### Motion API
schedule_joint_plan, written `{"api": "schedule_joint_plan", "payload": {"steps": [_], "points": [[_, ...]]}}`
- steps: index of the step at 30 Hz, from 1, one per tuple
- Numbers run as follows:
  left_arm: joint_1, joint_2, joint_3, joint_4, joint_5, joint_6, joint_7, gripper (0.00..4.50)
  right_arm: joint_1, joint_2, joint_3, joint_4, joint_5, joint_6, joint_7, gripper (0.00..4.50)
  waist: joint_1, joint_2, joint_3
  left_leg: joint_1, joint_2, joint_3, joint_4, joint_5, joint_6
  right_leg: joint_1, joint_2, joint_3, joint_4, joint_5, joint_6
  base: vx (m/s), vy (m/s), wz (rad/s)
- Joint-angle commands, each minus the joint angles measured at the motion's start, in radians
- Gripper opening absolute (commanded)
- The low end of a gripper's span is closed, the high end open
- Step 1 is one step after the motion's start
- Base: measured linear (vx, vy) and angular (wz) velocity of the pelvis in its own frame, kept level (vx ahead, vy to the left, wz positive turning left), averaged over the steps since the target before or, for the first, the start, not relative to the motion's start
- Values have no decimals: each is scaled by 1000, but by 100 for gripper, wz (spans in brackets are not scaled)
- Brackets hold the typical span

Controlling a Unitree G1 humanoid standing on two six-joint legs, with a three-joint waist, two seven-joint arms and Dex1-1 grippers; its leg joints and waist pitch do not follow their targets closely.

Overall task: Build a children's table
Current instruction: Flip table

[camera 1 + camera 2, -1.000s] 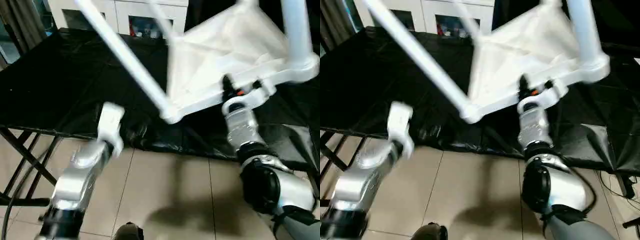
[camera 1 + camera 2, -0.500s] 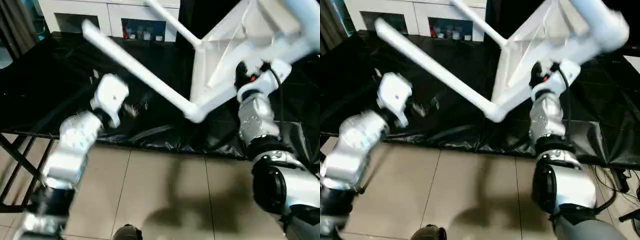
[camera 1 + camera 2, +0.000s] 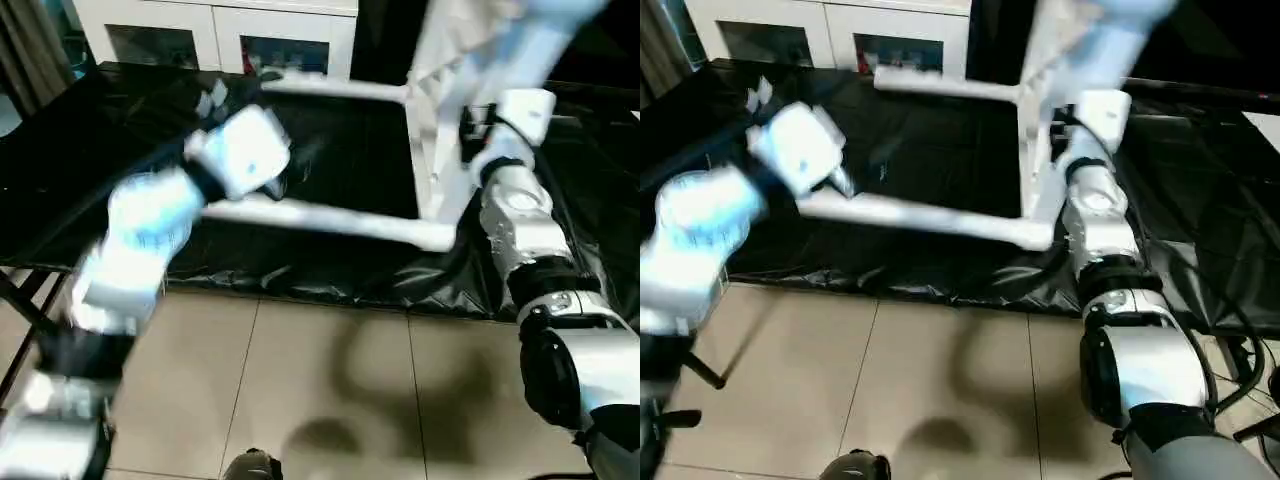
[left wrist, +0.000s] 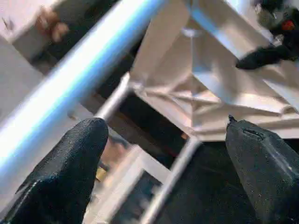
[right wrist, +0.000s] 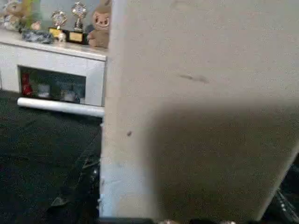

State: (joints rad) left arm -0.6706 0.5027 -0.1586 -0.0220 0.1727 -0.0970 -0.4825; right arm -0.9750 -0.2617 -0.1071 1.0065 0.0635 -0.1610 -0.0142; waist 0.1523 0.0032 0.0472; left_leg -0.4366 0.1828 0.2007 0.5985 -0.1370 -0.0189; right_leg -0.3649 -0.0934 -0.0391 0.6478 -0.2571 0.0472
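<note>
The children's table stands tipped on its side, its white tabletop (image 3: 432, 150) nearly vertical over the black-covered bench. Two white legs point left: a near leg (image 3: 330, 222) and a far leg (image 3: 330, 90). A third leg (image 3: 545, 28) juts out at the upper right. My right gripper (image 3: 476, 128) is shut on the tabletop's rim, and the tabletop (image 5: 201, 107) sits close in front of the right wrist camera. My left gripper (image 4: 166, 128) is open, raised beside the near leg (image 4: 79, 79). Its fingers (image 4: 70, 177) frame the ribbed underside (image 4: 201, 79).
A black sheet covers the work bench (image 3: 90, 140), whose folding frame (image 3: 30, 300) shows at the lower left above a tiled floor (image 3: 320, 390). A white glass-door cabinet (image 3: 200, 35) stands behind the bench, with trophies and a toy (image 5: 100, 28) on top.
The table has swung from a tilt to nearly upright on its side, its legs dropping to horizontal. My left arm has risen forward to the near leg. The right gripper kept its hold.
</note>
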Motion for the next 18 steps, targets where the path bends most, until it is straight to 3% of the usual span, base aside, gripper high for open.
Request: {"api": "schedule_joint_plan", "payload": {"steps": [1,5,6,8,10,12,14,18], "points": [[-13,3,-19,24,27,-23,2,450,23,-11,-8,21,-8,37,-17,198,-12,3,-76,59,43,-23,-67,-219,-85,2,-43,23,-58,67,-161,0,0,0],[-84,-4,-35,61,72,-95,33,450,34,3,14,24,-35,52,-22,197,-12,4,-78,57,43,-25,-66,-204,-80,4,-43,22,-56,86,-167,0,0,0],[-105,-10,-38,72,76,-124,36,450,41,3,32,22,-47,51,1,197,-13,-1,-79,56,43,-24,-66,-196,-79,7,-43,21,-55,98,-171,0,0,0],[-140,-12,-41,92,114,-161,79,450,54,0,47,26,-67,40,-9,267,-14,0,-78,55,42,-24,-64,-189,-71,8,-43,21,-54,112,-173,0,0,0],[-161,-7,-48,112,140,-176,97,450,59,1,49,30,-70,41,-10,274,-13,-3,-77,54,41,-23,-62,-179,-64,8,-43,22,-56,112,-173,0,0,0],[-225,8,-63,209,214,-218,153,450,71,-2,50,40,-81,26,-36,302,-14,-7,-79,54,41,-23,-60,-170,-57,10,-45,23,-55,115,-174,0,0,0],[-234,9,-64,223,222,-222,160,450,73,-3,51,42,-84,21,-41,302,-13,-5,-81,53,40,-23,-58,-150,-52,10,-44,23,-52,135,-180,0,0,0],[-351,19,-92,407,319,-284,259,450,91,-1,44,59,-86,3,-60,302,-10,-5,-84,50,39,-25,-54,-117,-33,11,-43,21,-47,182,-184,0,0,0]]}}
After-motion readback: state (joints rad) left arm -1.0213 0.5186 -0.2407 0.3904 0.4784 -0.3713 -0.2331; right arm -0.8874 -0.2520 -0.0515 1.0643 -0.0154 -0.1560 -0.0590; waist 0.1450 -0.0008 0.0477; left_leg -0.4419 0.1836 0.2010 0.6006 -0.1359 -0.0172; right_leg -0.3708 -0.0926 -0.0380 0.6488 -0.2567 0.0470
